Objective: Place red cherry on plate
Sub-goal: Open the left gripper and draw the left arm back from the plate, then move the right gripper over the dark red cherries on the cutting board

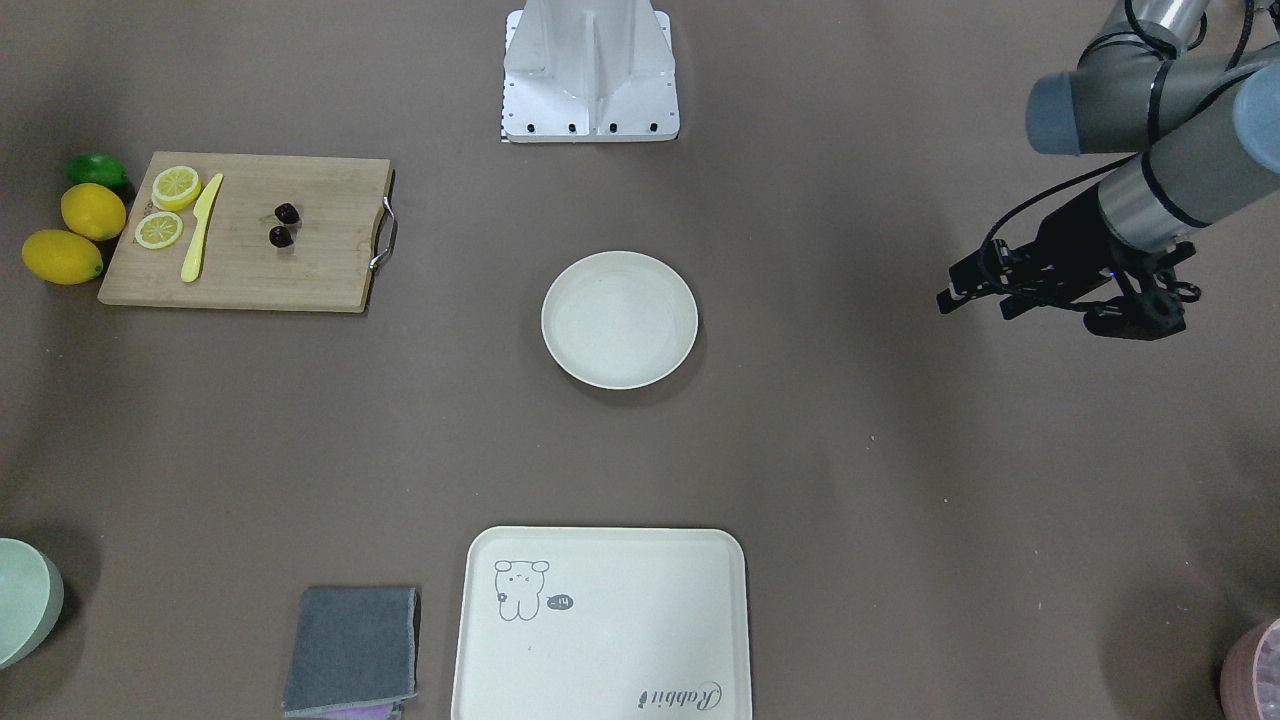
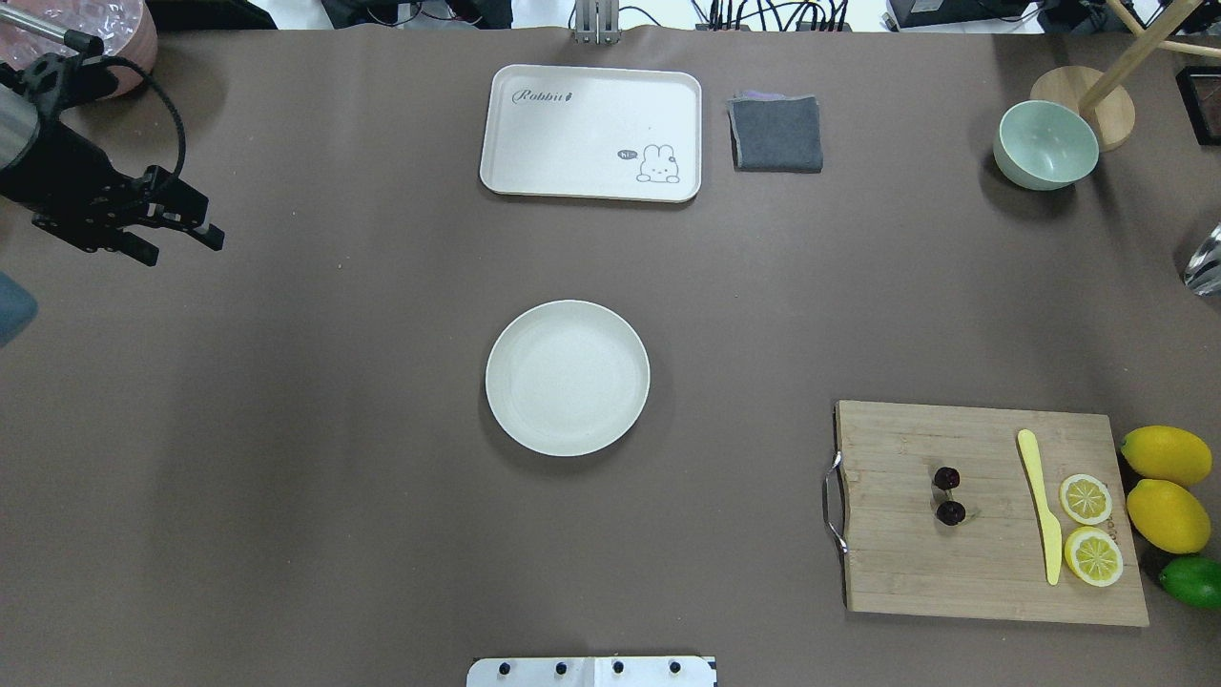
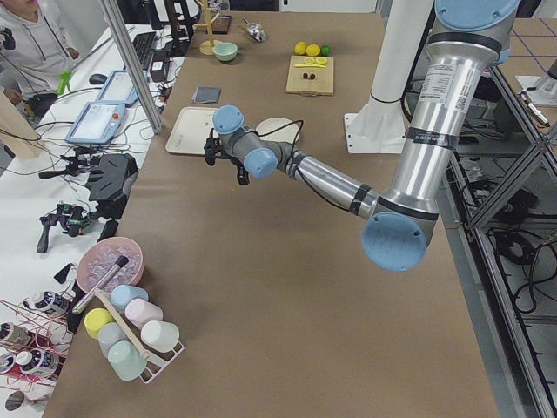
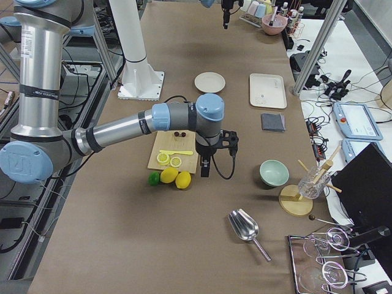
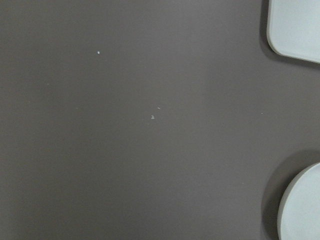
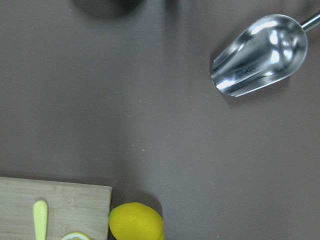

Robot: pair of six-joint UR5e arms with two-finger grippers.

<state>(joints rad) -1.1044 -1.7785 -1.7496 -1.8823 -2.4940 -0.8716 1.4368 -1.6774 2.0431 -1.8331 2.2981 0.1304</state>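
Observation:
The red cherry (image 2: pixel 947 496), two tiny dark fruits joined by stems, lies on the wooden cutting board (image 2: pixel 954 572) at the right; it also shows in the front view (image 1: pixel 283 225). The round cream plate (image 2: pixel 568 377) sits empty at the table's middle. My left gripper (image 2: pixel 186 248) hovers open and empty far to the plate's left (image 1: pixel 975 306). My right gripper (image 4: pixel 204 166) shows only in the exterior right view, hanging past the board's outer end by the lemons; it is open.
On the board lie a yellow knife (image 2: pixel 1040 506) and two lemon slices (image 2: pixel 1087 527). Two lemons (image 2: pixel 1166 487) and a lime (image 2: pixel 1192 580) sit beside it. A cream tray (image 2: pixel 591 134), grey cloth (image 2: pixel 776 134), green bowl (image 2: pixel 1045 145) and metal scoop (image 6: pixel 260 55) lie farther off.

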